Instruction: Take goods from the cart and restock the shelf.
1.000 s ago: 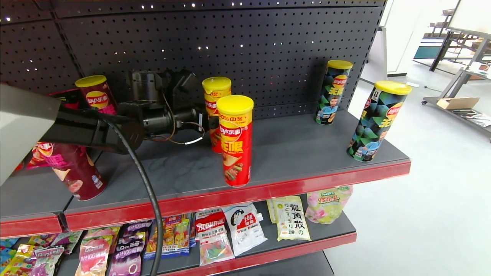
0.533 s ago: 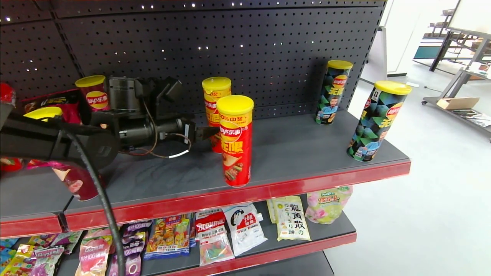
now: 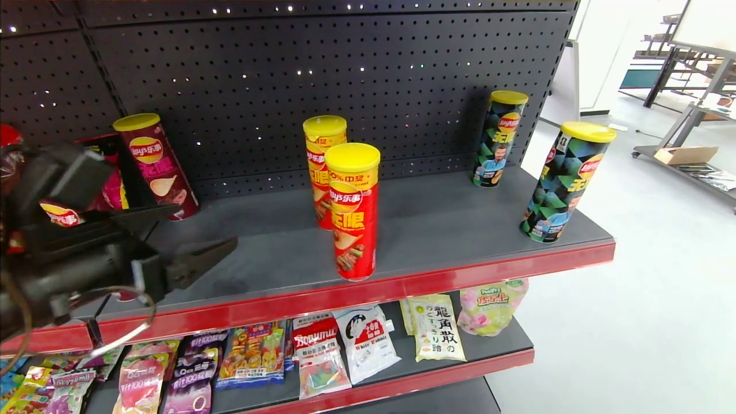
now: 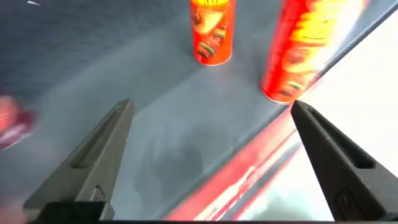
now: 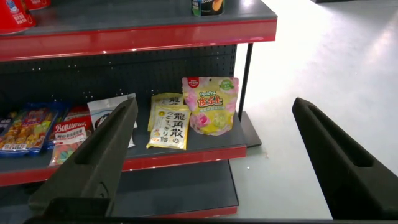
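Shelf (image 3: 276, 253) front edge has open room under the spread left end effector (image 3: 207, 224).

A cardboard box (image 3: 688, 154) lies on a low metal trolley (image 3: 650, 151), across the grey floor (image 3: 632, 299), well apart from the fingers (image 3: 201, 256) of the left gripper (image 3: 207, 225).

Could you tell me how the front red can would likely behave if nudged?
The front red can stands tall and narrow, so a high nudge would probably tip it. Being round, it might then roll off the nearby shelf edge.
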You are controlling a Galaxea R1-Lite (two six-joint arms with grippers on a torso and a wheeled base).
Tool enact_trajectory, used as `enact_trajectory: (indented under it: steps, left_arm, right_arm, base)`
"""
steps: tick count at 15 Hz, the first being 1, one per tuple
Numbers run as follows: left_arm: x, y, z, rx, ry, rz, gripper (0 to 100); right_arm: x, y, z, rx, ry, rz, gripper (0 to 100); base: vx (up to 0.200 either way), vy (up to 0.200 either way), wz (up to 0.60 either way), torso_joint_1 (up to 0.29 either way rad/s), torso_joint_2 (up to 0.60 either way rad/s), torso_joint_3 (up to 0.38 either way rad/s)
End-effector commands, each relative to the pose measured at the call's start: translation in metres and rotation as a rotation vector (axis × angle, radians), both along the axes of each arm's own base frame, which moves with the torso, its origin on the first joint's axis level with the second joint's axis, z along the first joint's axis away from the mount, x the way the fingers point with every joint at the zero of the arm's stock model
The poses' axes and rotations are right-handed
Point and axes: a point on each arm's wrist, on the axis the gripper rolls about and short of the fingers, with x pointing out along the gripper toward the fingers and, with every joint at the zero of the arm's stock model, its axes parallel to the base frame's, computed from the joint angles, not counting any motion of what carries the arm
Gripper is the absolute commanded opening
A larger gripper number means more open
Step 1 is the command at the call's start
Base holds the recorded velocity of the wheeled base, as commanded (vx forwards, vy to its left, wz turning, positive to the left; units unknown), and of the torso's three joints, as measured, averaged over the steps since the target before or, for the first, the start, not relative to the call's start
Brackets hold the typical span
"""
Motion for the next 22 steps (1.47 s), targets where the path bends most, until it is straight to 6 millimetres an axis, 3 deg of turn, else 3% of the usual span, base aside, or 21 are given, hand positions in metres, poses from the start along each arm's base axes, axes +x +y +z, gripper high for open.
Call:
enact_trajectory:
  steps: [1,3,6,11,16,22]
  left_arm:
    - [-0.122,0.032,-0.01,-0.133,-0.214,0.089,100]
    - [-0.156,0.04,-0.024,-0.182,-0.189,0.125,100]
    - [-0.189,0.047,-0.045,-0.17,-0.15,0.182,100]
    - [-0.195,0.052,-0.051,-0.178,-0.177,0.37,100]
    - [-0.195,0.053,-0.057,-0.173,-0.176,0.393,100]
    - [-0.193,0.053,-0.064,-0.16,-0.154,0.427,100]
  right_arm:
    - [0.0,0.0,0.0,0.0,0.002,0.0,100]
    - [0.0,0.0,0.0,0.0,0.0,0.0,100]
    - [0.0,0.0,0.0,0.0,0.0,0.0,100]
    - [0.0,0.0,0.0,-0.005,0.002,0.001,100]
    - [0.0,0.0,0.0,-0.005,0.002,0.001,100]
    - [0.0,0.0,0.0,0.0,0.0,0.0,100]
  base:
    - [0.0,0.0,0.0,0.0,0.0,0.0]
    - [0.0,0.0,0.0,0.0,0.0,0.0]
    - [0.0,0.0,0.0,0.0,0.0,0.0]
    - [0.0,0.0,0.0,0.0,0.0,0.0]
    - [0.0,0.0,0.48,-0.001,0.0,0.001]
    - [0.0,0.0,0.0,0.0,0.0,0.0]
